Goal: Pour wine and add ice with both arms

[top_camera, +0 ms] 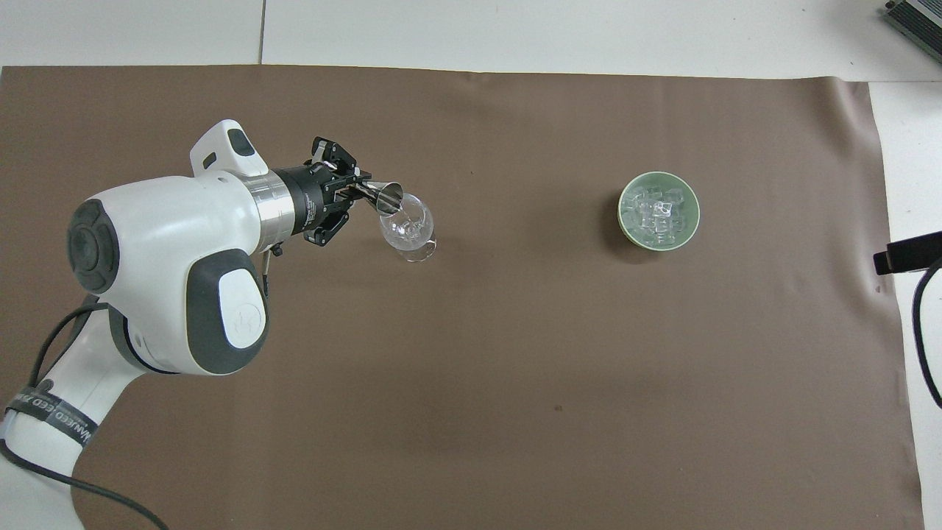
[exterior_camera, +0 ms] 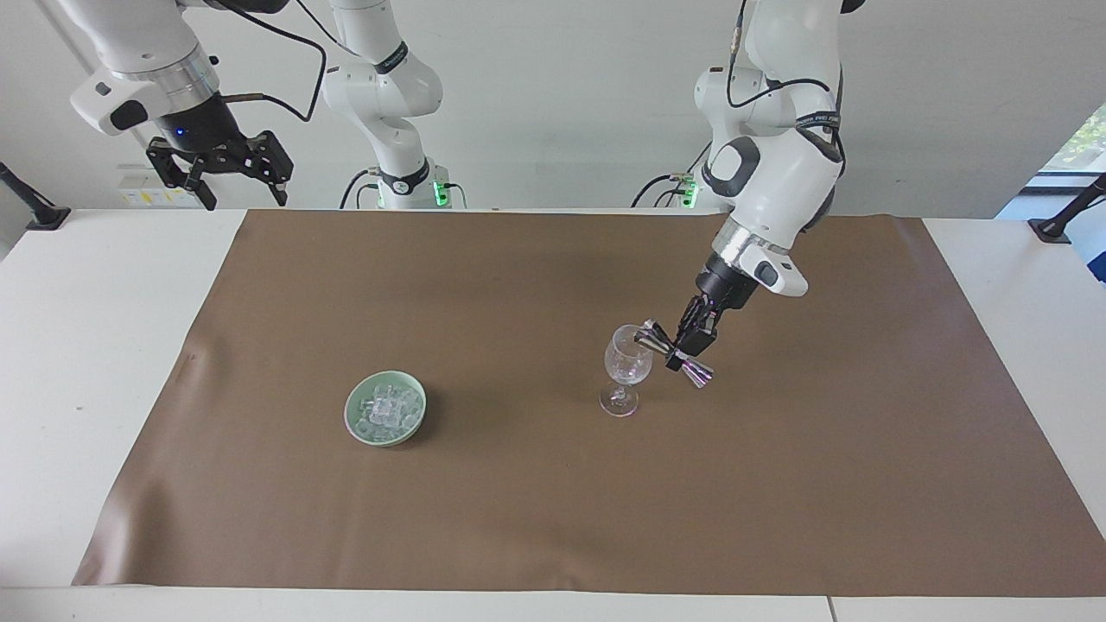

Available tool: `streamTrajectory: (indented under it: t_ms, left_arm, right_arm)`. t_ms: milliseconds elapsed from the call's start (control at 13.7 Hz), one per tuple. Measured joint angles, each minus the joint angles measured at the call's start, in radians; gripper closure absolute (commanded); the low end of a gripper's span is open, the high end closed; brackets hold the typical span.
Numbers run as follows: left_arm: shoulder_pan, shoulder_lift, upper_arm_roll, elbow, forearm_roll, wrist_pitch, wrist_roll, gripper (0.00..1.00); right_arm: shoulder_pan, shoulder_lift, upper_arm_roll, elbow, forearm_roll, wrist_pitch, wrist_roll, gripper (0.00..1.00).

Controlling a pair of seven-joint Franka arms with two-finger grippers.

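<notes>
A clear wine glass (exterior_camera: 626, 370) (top_camera: 407, 228) stands upright on the brown mat. My left gripper (exterior_camera: 685, 352) (top_camera: 352, 194) is shut on the waist of a silver double-cone jigger (exterior_camera: 674, 355) (top_camera: 384, 197), tilted with its mouth at the glass rim. Clear ice cubes (exterior_camera: 386, 409) (top_camera: 657, 213) lie heaped in a pale green bowl (exterior_camera: 354, 422) (top_camera: 625, 227) toward the right arm's end. My right gripper (exterior_camera: 222, 170) hangs open and empty high above the table edge at that end, waiting.
The brown mat (exterior_camera: 536, 501) (top_camera: 515, 383) covers most of the white table (exterior_camera: 86, 345). Black clamp mounts (exterior_camera: 34, 207) (exterior_camera: 1058, 220) stand at the table's corners nearest the robots. A black bracket (top_camera: 909, 254) reaches in at the edge.
</notes>
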Motion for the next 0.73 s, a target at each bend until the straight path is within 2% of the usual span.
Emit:
streamTrajectory:
  t_ms: [728]
  left_arm:
    - [-0.001,0.0,0.001,0.0,0.048,0.004,0.0,1.0]
  right_arm:
    - [0.0,0.0,0.0,0.0,0.0,0.0,0.0,0.0]
